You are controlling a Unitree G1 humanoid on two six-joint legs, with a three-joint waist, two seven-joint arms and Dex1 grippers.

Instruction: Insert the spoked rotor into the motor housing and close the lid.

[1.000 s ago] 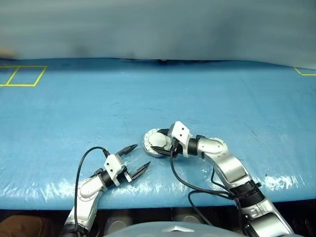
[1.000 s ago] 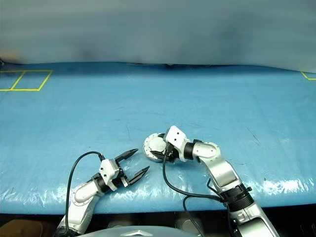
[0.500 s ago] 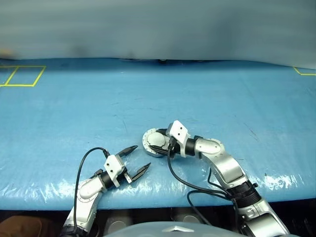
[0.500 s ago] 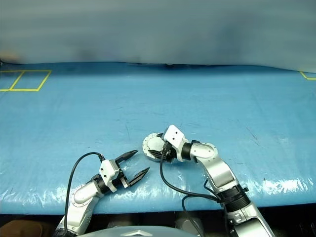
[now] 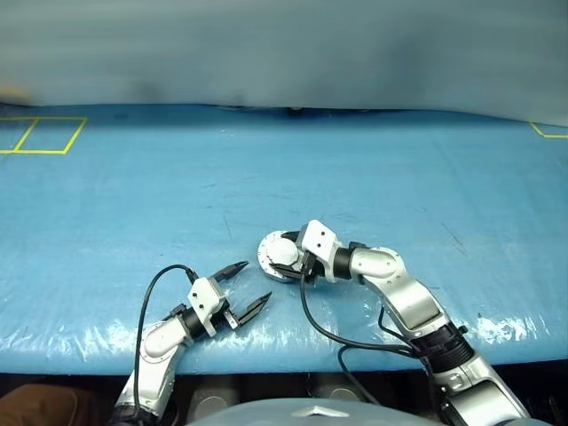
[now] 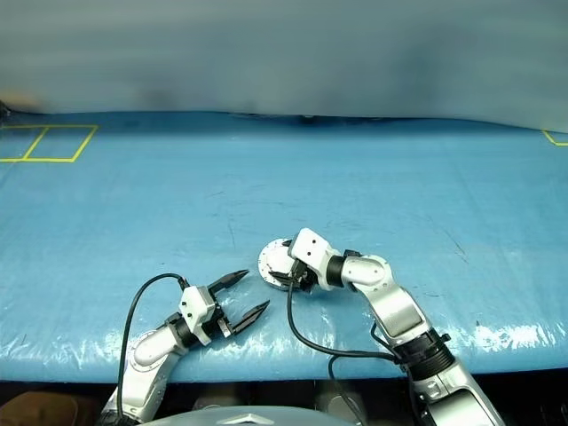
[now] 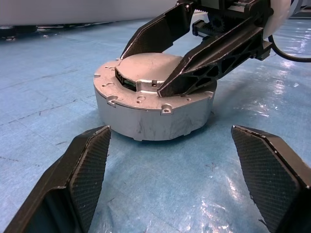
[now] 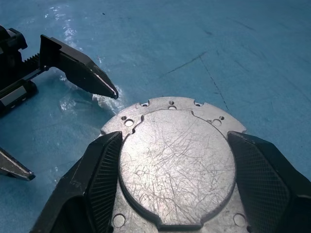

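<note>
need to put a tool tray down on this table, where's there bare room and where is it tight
Free: the blue table cover beyond the motor housing, and both far sides, up to the yellow tape squares. Tight: the near middle, where the right gripper straddles the closed housing and the open left gripper sits just beside it.

Right tool [image 5: 286,264] over closed lid [image 5: 278,252]

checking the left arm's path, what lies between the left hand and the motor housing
Nothing: bare blue table cover lies between the left hand and the motor housing, seen in the left wrist view.
</note>
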